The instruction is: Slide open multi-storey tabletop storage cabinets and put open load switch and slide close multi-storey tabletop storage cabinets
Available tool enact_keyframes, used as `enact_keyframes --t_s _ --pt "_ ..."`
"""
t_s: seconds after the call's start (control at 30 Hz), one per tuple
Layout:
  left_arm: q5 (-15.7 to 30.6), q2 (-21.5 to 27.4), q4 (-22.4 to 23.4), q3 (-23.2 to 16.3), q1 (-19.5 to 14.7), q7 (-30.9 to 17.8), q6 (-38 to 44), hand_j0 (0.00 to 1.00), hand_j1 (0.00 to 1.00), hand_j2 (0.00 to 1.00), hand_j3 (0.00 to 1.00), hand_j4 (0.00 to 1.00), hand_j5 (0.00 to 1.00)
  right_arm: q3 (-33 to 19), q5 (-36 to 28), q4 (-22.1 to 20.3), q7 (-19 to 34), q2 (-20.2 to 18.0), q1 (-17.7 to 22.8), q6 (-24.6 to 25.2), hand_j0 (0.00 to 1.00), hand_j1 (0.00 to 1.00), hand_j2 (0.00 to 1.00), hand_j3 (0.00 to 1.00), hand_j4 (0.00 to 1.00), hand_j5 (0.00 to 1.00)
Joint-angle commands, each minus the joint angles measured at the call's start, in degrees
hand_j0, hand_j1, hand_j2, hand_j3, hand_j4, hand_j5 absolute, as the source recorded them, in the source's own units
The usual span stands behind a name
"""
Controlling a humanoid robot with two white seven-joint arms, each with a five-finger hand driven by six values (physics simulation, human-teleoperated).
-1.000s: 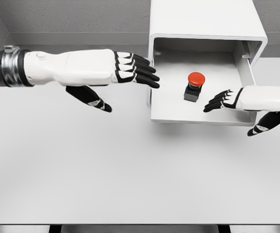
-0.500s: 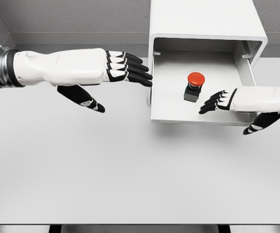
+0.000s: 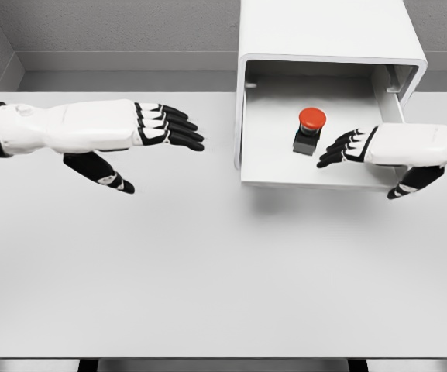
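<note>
The white storage cabinet (image 3: 328, 31) stands at the back right of the table with its drawer (image 3: 316, 177) slid out toward me. Inside the drawer sits the load switch (image 3: 310, 130), a dark body with a red round cap. My right hand (image 3: 345, 148) reaches over the drawer's front right part, fingers spread just right of the switch and holding nothing, its thumb hanging outside the drawer front. My left hand (image 3: 169, 128) hovers over the table left of the cabinet, fingers extended flat, clear of the drawer's side.
The white tabletop (image 3: 208, 271) spreads wide in front of and left of the cabinet. A grey wall (image 3: 115, 31) runs behind the table.
My left hand has pulled back leftward, away from the drawer's left side. The drawer has slid a little way back into the cabinet, with my right hand moving along with it.
</note>
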Motion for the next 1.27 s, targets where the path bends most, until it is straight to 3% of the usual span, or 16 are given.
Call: enact_keyframes --t_s 0.0,0.47,0.53,0.67,0.8,0.87,1.03,1.23 --pt "0.6 1.7 0.1 0.9 0.0 0.0 0.2 1.0 1.0 1.0 1.0 1.0 1.0 -1.1 1.2 0.8 0.0 1.0 0.0 0.1 1.0 1.0 1.0 1.0 1.0 1.0" --pt "1.5 4.4 0.9 1.2 0.3 0.1 0.2 1.0 1.0 1.0 1.0 1.0 1.0 -2.3 7.0 14.1 0.0 10.2 -4.3 0.1 1.0 1.0 1.0 1.0 1.0 1.0" --pt "1.5 4.4 0.9 1.2 0.3 0.1 0.2 1.0 1.0 1.0 1.0 1.0 1.0 -2.3 7.0 13.2 0.0 9.7 -3.8 0.1 1.0 1.0 1.0 1.0 1.0 1.0" --pt "1.5 4.5 0.8 1.2 0.3 0.1 0.2 1.0 1.0 1.0 1.0 1.0 1.0 -2.3 6.8 6.9 0.0 5.9 -3.0 0.1 1.0 1.0 1.0 1.0 1.0 1.0" --pt "1.5 5.4 1.7 1.1 0.4 -0.2 0.2 1.0 1.0 1.0 1.0 1.0 1.0 -2.0 6.3 -2.0 -1.3 -0.3 -1.9 0.1 1.0 1.0 1.0 1.0 1.0 1.0" --pt "1.4 5.5 2.0 1.2 1.5 -0.2 0.2 1.0 1.0 1.0 1.0 1.0 1.0 -1.5 5.1 -2.0 -3.6 -1.7 0.2 0.1 1.0 1.0 1.0 1.0 1.0 1.0" --pt "1.4 5.5 2.3 1.1 1.5 -0.3 0.2 1.0 1.0 1.0 1.0 1.0 1.0 0.8 3.4 -1.8 -3.7 -1.0 2.5 0.1 1.0 1.0 1.0 1.0 1.0 1.0" --pt "1.3 5.5 2.4 1.0 1.4 -0.3 0.2 1.0 1.0 1.0 1.0 1.0 1.0 4.4 -1.4 -1.7 -3.7 -0.7 2.5 0.1 1.0 1.0 1.0 1.0 1.0 1.0"
